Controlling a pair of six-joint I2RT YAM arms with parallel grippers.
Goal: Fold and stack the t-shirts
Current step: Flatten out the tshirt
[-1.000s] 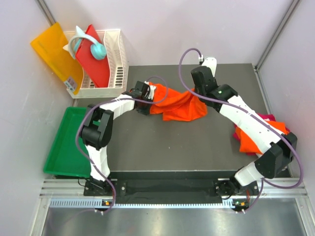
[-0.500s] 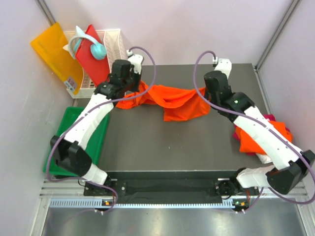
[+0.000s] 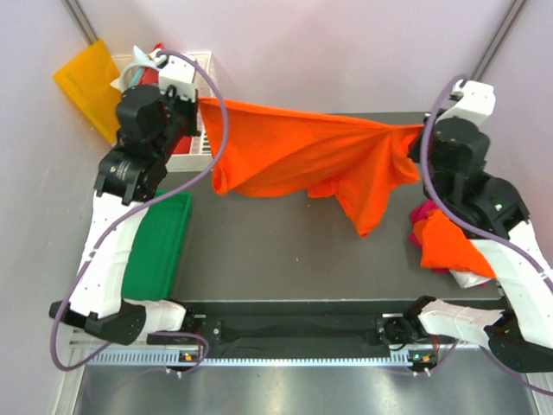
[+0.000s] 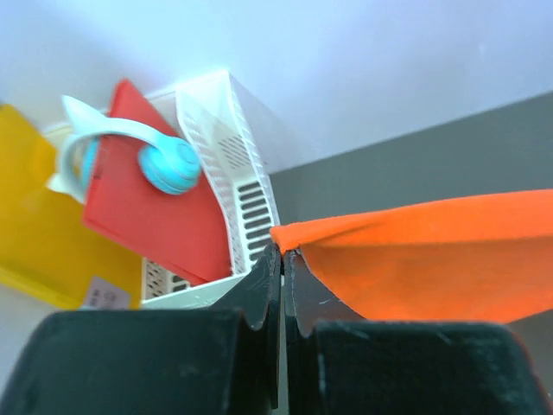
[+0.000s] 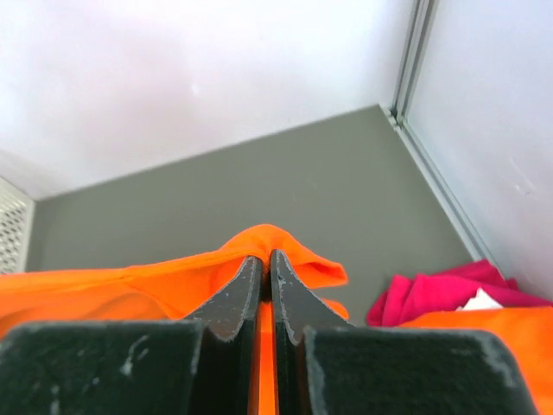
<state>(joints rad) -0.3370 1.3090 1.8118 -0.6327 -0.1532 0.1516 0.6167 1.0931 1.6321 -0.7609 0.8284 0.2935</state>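
A bright orange t-shirt [image 3: 302,156] hangs stretched in the air above the dark table [image 3: 285,259], held wide between two arms; the left gripper [image 4: 282,252] is clenched on one corner, the right gripper [image 5: 266,257] is pinched tight on the opposite edge, and loose cloth droops between them; at the table's right edge lies a heap of t-shirts [image 3: 449,246], orange on top, a magenta-pink shirt [image 5: 423,298] beneath; at the far left a white slatted basket [image 4: 220,130] holds a red board [image 4: 147,216] and turquoise headphones [image 4: 168,164]; a yellow sheet [image 3: 85,85] leans beside it; a green tray [image 3: 160,251] lies flat beside the table's left edge.
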